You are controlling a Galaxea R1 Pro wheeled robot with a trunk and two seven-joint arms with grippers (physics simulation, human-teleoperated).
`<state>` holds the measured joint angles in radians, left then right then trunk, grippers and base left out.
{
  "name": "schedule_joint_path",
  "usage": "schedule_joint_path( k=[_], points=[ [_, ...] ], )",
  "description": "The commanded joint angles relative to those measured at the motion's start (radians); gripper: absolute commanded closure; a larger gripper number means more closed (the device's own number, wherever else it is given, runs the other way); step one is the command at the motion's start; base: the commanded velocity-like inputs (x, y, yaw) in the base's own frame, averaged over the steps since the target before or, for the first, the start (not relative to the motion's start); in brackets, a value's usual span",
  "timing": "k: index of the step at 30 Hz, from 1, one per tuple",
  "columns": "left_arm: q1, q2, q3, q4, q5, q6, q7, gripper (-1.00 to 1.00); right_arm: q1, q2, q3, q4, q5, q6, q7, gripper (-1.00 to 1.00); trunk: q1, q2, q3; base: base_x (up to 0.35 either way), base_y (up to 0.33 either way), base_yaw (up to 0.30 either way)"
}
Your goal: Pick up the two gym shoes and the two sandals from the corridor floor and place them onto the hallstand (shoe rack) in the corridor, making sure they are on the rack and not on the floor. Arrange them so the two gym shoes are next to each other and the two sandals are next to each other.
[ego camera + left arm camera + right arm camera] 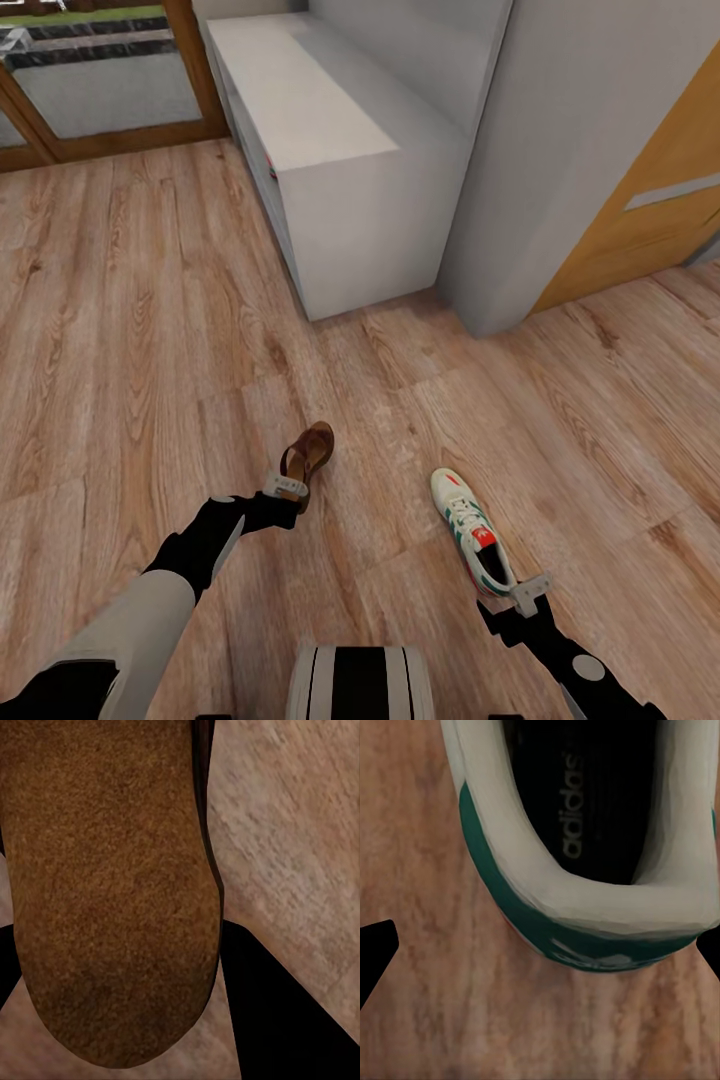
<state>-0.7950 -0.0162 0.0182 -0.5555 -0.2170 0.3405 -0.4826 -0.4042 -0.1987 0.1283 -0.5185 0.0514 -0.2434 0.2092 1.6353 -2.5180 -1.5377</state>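
Head view: left pincer [290, 487] grips sandal [308, 455].

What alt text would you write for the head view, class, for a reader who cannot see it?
Each robot gripper reaches a shoe on the wood floor: the left gripper at a brown sandal, the right gripper at a white gym shoe. A grey shoe rack stands beyond.

Sandal [306, 459], gym shoe [472, 527] near hallstand [330, 160]
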Motion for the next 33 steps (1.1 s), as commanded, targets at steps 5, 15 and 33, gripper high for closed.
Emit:
schedule_joint_path(
  k=[5, 15, 33],
  points=[
    [0.0, -0.002, 0.001, -0.003, -0.008, 0.004, -0.005, 1.0, -0.001, -0.001, 0.002, 0.0, 0.005, -0.004, -0.001, -1.0, 0.0, 0.0, -0.002, 0.0, 0.0, 0.0],
    [0.002, -0.005, 0.002, -0.004, -0.008, 0.001, -0.007, 1.0, 0.0, -0.001, 0.001, 0.0, 0.005, -0.004, -0.001, -1.0, 0.0, 0.0, -0.002, 0.053, 0.0, 0.0],
    [0.0, -0.005, 0.002, -0.005, -0.007, 0.0, -0.01, 1.0, -0.001, -0.001, 0.002, 0.0, 0.005, -0.004, -0.001, -1.0, 0.0, 0.0, -0.002, 0.022, 0.0, 0.0]
  ],
)
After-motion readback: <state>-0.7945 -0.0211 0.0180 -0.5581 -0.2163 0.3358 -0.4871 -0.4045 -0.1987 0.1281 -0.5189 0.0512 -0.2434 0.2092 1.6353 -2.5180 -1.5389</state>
